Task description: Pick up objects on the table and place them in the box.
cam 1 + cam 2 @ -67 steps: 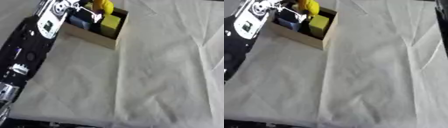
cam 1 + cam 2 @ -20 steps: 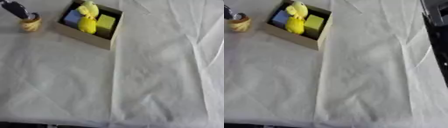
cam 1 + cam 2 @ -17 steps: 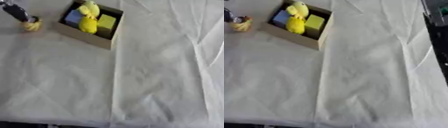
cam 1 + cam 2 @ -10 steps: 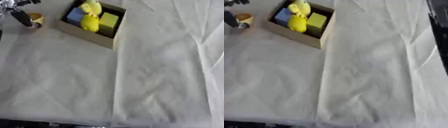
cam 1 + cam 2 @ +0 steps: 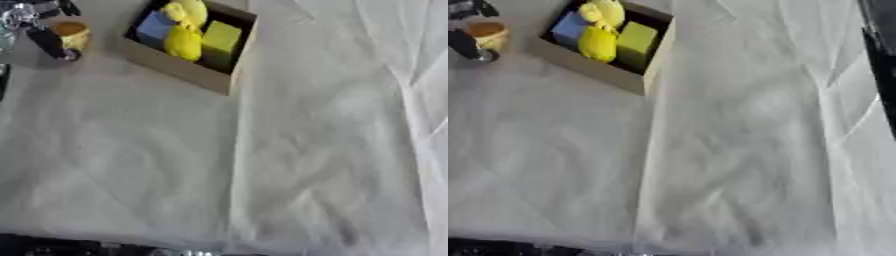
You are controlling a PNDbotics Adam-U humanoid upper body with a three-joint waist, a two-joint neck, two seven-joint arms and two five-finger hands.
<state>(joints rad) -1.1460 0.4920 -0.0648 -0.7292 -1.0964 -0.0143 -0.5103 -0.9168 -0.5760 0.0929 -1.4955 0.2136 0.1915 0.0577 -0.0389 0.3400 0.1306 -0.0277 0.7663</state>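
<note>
The cardboard box already holds a blue block, a green block and a yellow toy, while the left hand, finger state unclear, touches a small yellow cup left outside.

The table is covered by a creased white cloth. A cardboard box rests on it in the upper left of the frame. A small yellow-orange object sits just left of the box.
</note>
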